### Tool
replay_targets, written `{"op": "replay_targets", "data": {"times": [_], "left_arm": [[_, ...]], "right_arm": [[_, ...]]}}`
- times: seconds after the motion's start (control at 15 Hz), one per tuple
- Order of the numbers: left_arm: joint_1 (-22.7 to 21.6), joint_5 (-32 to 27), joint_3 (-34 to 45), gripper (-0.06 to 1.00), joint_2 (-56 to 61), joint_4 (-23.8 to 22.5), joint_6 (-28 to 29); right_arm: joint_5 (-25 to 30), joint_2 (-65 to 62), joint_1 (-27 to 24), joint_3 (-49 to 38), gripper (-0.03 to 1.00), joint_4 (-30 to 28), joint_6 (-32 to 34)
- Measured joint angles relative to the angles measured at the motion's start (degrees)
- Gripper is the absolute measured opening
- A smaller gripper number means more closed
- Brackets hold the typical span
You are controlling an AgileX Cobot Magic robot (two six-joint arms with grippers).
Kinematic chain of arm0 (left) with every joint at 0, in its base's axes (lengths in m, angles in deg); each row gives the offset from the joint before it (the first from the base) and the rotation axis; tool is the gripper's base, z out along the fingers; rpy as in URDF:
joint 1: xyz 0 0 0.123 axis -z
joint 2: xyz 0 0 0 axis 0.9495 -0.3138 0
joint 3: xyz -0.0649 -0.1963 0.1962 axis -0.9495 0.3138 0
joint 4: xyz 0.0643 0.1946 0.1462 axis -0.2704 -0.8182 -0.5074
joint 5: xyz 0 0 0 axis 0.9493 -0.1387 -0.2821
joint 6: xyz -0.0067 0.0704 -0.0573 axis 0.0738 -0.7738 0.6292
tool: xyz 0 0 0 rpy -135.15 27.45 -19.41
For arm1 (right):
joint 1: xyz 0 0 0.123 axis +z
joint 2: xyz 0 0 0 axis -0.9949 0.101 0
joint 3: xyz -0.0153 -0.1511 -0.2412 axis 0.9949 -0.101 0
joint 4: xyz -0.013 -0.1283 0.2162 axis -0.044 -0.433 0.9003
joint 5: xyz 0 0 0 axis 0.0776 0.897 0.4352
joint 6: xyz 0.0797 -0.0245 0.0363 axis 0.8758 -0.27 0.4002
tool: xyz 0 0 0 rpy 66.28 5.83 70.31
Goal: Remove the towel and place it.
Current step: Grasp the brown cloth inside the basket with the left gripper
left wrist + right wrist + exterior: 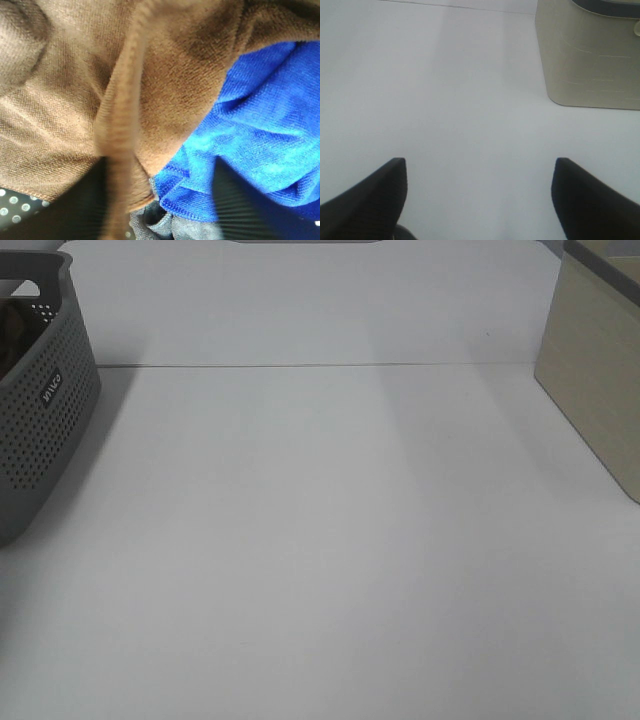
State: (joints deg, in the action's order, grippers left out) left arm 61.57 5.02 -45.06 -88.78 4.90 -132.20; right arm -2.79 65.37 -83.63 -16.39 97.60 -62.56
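The brown towel (pixel 75 100) fills most of the left wrist view, crumpled, with a raised fold running down between my fingers. A sliver of it shows inside the grey basket (pixel 45 430) at the far left of the exterior view. My left gripper (pixel 160 205) is down in the basket, its blurred dark fingers (pixel 80 210) spread on either side of the fold, closing. My right gripper (pixel 480 200) is open and empty above the white table (pixel 445 100). Neither arm shows in the exterior view.
A blue cloth (pixel 265 125) and a grey cloth (pixel 155 222) lie beside and under the towel in the basket. A beige box (pixel 600 380) stands at the table's right edge, also in the right wrist view (pixel 590 60).
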Motion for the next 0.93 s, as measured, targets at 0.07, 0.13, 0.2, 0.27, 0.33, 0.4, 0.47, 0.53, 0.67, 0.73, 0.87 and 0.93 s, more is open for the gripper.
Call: {"op": "replay_targets", "data": {"times": [0.07, 0.13, 0.2, 0.27, 0.33, 0.4, 0.47, 0.53, 0.67, 0.73, 0.87, 0.93], "left_arm": [[0.00, 0.00, 0.00, 0.37, 0.00, 0.00, 0.00], [0.00, 0.00, 0.00, 0.30, 0.00, 0.00, 0.06], [0.00, 0.00, 0.00, 0.26, 0.00, 0.00, 0.34], [0.00, 0.00, 0.00, 0.25, 0.00, 0.00, 0.92], [0.00, 0.00, 0.00, 0.25, 0.00, 0.00, 1.15], [0.00, 0.52, 0.00, 0.25, 0.00, 0.00, 1.32], [0.00, 1.15, 0.00, 0.24, 0.00, 0.00, 1.38], [0.00, 1.26, 0.00, 0.22, 0.00, 0.00, 1.38], [0.00, 2.35, 0.00, 0.07, 0.00, 0.00, 1.38], [0.00, 2.35, 0.00, 0.01, 0.00, 0.00, 1.38], [0.00, 2.35, 0.00, 0.00, 0.17, 0.00, 4.30], [0.00, 2.23, 0.00, 0.00, 0.80, 0.06, 5.50]], "right_arm": [[0.00, 0.00, 0.00, 0.00, 0.77, 0.00, 0.00], [0.00, 0.00, 0.00, 0.00, 0.77, 0.00, 0.00], [0.00, 0.00, 0.00, 0.00, 0.77, 0.00, 0.00], [0.00, 0.00, 0.00, 0.00, 0.77, 0.00, 0.00], [0.00, 0.00, 0.00, 0.00, 0.77, 0.00, 0.00], [0.00, 0.00, 0.00, 0.00, 0.77, 0.00, 0.00], [0.00, 0.00, 0.00, 0.00, 0.77, 0.00, 0.00], [0.00, 0.00, 0.00, 0.00, 0.77, 0.00, 0.00], [0.00, 0.00, 0.00, 0.00, 0.77, 0.00, 0.00], [0.00, 0.00, 0.00, 0.00, 0.77, 0.00, 0.00], [0.00, 0.00, 0.00, 0.00, 0.77, 0.00, 0.00], [0.00, 0.00, 0.00, 0.00, 0.77, 0.00, 0.00]]}}
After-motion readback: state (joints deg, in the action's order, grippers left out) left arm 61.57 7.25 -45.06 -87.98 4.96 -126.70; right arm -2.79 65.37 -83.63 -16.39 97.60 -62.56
